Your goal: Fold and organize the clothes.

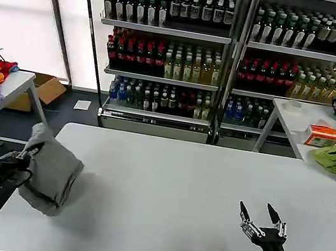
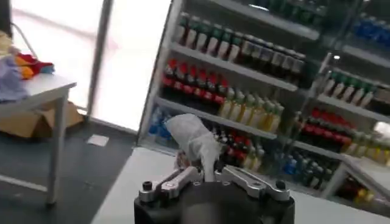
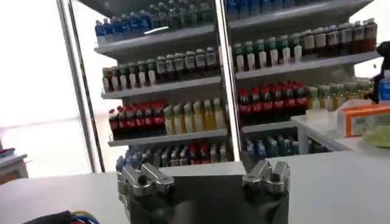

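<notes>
Shelves of bottles (image 1: 167, 54) fill the wall behind your white table (image 1: 175, 197). From the head camera, your left gripper (image 1: 24, 156) sits at the table's left edge, clamped on a folded grey shirt (image 1: 51, 170) that hangs above the tabletop. Your right gripper (image 1: 262, 218) hovers over the near right side, fingers spread apart. At the left wrist, the fingers (image 2: 177, 181) pinch a bunched tuft of grey shirt (image 2: 195, 143). At the right wrist, the fingers (image 3: 145, 178) stand wide apart above bare table.

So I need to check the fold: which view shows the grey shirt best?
The head view: the folded grey shirt shows nearly whole at the white table's left edge, pinched by the left claw. The left wrist view gives a bunched corner between the fingers.
</notes>
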You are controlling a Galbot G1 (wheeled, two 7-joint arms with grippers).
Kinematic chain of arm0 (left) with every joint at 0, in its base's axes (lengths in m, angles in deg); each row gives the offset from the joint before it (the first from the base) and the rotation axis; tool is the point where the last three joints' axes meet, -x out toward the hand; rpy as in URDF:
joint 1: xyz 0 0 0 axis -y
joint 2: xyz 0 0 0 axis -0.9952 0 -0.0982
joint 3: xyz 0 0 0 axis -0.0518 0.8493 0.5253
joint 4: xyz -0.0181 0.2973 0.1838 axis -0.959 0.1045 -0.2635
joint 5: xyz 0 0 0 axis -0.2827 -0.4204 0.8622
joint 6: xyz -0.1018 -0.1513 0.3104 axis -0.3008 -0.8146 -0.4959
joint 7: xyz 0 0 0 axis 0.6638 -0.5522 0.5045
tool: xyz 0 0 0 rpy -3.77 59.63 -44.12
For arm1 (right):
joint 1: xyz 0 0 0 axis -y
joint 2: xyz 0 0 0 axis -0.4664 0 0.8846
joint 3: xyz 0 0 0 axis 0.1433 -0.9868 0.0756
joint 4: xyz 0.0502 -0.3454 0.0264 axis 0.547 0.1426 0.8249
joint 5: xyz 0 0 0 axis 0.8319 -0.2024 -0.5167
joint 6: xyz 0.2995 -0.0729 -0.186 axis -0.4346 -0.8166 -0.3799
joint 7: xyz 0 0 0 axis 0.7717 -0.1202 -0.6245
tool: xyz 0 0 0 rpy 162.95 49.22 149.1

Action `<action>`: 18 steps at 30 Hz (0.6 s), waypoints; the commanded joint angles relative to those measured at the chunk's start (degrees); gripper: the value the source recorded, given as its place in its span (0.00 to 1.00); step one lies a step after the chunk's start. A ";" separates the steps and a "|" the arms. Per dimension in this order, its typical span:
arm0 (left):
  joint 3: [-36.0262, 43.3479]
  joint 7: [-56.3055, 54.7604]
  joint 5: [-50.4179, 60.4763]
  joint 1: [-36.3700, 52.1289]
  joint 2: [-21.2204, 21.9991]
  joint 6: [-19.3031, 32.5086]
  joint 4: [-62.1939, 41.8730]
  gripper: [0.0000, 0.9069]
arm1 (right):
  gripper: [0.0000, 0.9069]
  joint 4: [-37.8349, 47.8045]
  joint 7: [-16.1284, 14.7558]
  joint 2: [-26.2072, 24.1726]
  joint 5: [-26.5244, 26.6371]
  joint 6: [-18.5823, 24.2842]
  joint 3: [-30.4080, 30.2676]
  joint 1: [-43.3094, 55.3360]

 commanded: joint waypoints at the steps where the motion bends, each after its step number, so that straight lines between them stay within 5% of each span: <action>1: 34.80 -5.28 13.06 10.73 1.87 0.79 8.21 0.01 | 1.00 -0.60 0.09 1.29 -1.04 -0.12 -0.18 -0.85; 8: 58.72 -5.06 16.65 21.85 7.03 6.86 -7.18 0.02 | 1.00 -1.57 0.09 2.14 -1.33 -0.15 0.18 -2.68; 11: 63.20 -7.35 15.26 25.92 11.41 7.40 -10.84 0.17 | 1.00 -2.70 0.17 2.39 -1.43 -0.91 0.06 -3.38; 12: 63.45 -7.84 14.48 26.46 12.36 7.39 -10.98 0.44 | 1.00 -2.89 0.24 2.44 -1.41 -1.19 -0.03 -3.47; 13: 64.62 -8.32 13.26 27.21 13.62 7.16 -10.78 1.00 | 1.00 -3.29 0.67 2.56 -1.59 -2.32 -0.30 -3.65; 18: 67.43 -8.55 14.70 28.09 16.94 6.12 -12.47 1.00 | 1.00 -4.39 3.66 2.94 -1.62 -8.70 -2.89 -3.19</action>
